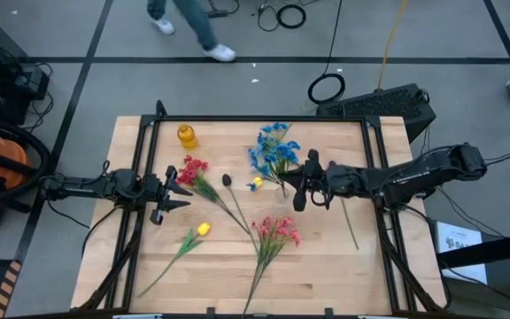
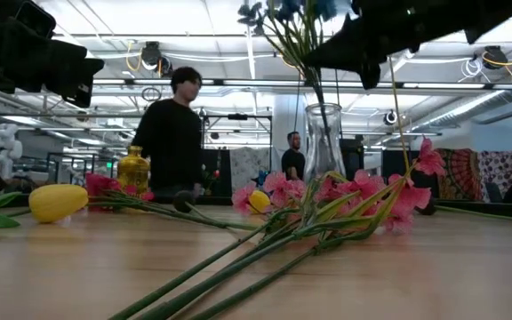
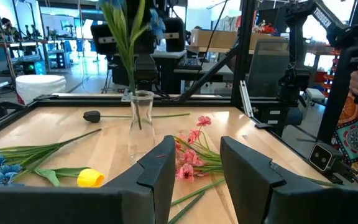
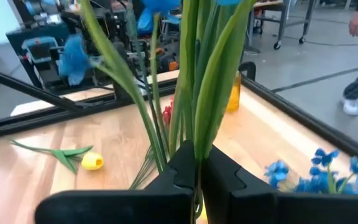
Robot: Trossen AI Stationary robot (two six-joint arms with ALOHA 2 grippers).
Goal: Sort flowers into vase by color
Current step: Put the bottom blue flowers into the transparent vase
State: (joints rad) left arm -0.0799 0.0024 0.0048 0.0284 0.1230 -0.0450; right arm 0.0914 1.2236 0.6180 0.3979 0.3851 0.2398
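Your table [image 1: 326, 257] holds red [image 1: 193, 170], pink [image 1: 275, 232] and yellow [image 1: 200, 229] sprigs, all unsorted. Right gripper [image 1: 296, 186] pinches blue flower stems [image 4: 197, 93] above the clear vase [image 2: 324, 142]; the stem ends are already inside. Left gripper [image 1: 177, 191] waits spread beside the red sprig.

Top of the low view, the blue flowers [image 2: 278, 13] run off the frame edge. In the right wrist view the pincer [image 4: 197, 171] covers their lower stems. Overhead, upper edge, a walking person [image 1: 189, 22] shows legs only.
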